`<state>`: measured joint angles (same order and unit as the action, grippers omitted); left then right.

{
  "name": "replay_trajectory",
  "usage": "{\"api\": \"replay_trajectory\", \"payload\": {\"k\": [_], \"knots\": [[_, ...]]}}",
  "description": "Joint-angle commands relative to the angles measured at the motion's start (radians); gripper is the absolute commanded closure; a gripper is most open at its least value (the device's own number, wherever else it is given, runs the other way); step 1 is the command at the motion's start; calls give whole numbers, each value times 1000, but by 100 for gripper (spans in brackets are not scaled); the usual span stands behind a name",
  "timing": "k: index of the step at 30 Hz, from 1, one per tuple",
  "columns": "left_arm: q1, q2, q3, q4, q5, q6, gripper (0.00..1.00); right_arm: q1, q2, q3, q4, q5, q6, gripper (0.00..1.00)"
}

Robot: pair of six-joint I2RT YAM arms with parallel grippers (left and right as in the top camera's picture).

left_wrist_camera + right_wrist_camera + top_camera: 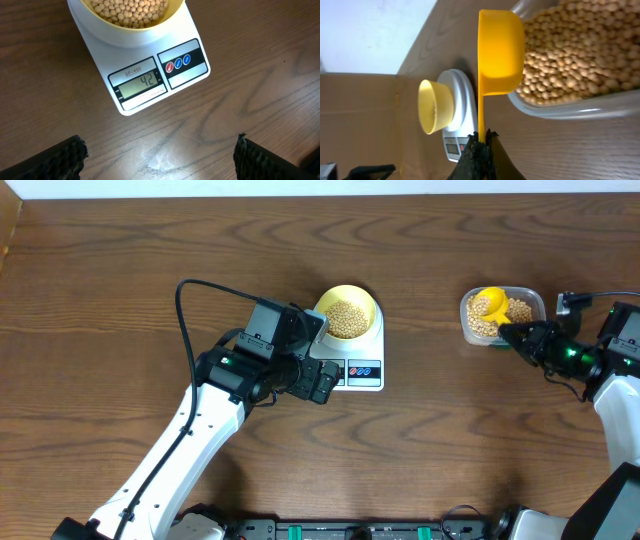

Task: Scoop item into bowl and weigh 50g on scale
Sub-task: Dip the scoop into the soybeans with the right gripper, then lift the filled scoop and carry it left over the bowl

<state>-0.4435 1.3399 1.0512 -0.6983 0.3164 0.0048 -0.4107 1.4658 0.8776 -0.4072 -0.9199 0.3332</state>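
Overhead: left claw (324, 381) open beside scale (366, 371)

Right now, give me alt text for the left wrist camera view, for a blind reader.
A white scale on a wooden table reads 42, with a pale yellow bowl of tan beans on its platform. The left end effector hangs open in front of it, holding nothing.

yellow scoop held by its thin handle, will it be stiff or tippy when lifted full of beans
Probably stiff: the scoop looks like rigid moulded plastic. Likely tippy: the right pincer pinches only the handle's end, far from the cup. Round beans would probably roll out if it tilts.
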Motion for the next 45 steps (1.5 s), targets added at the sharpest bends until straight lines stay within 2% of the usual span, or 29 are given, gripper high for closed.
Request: {"api": "replay_trajectory", "payload": {"k": [1, 13, 21, 31, 45], "knots": [[-1, 3, -2, 0, 11, 18, 4, -3, 6, 3, 3, -77, 23, 99], [-1, 3, -2, 1, 11, 18, 4, 7, 6, 3, 3, -195, 34, 99], [-1, 3, -2, 1, 11, 18, 4, 56, 6, 3, 8, -201, 41, 99], [-1, 3, -2, 0, 11, 18, 4, 192, 6, 3, 124, -192, 41, 99], [-1, 3, -2, 0, 11, 18, 4, 393, 6, 3, 280, -51, 89, 99]]}}
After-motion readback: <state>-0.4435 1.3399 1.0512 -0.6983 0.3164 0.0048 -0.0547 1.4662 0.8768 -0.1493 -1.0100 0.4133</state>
